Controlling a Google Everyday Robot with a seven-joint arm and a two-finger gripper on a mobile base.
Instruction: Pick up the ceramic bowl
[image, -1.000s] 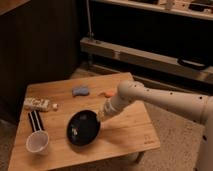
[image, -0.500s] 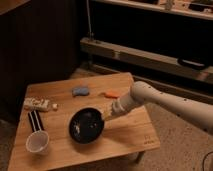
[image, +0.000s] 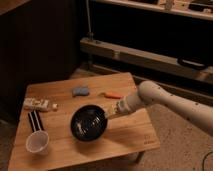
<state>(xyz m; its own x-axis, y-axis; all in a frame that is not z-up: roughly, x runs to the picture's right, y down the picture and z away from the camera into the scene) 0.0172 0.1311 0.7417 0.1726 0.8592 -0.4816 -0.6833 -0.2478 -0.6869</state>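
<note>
The ceramic bowl (image: 88, 123), round, glossy black with pale rings inside, is near the middle of the small wooden table (image: 130, 137). It is tilted with its inside facing the camera and looks raised a little off the wood. My gripper (image: 109, 114) comes in from the right on a white arm (image: 165, 100) and is shut on the bowl's right rim. The small white cup (image: 37, 142) stands apart at the table's front left corner.
A black striped item (image: 34, 120) and a pale packet (image: 38, 104) lie at the left side. A blue object (image: 80, 91) and a small orange object (image: 114, 95) lie behind the bowl. Dark shelving and a low ledge (image: 145, 55) stand behind the table.
The bowl has shifted slightly right and up with my gripper and has tilted more toward the camera. The arm has drawn back to the right.
</note>
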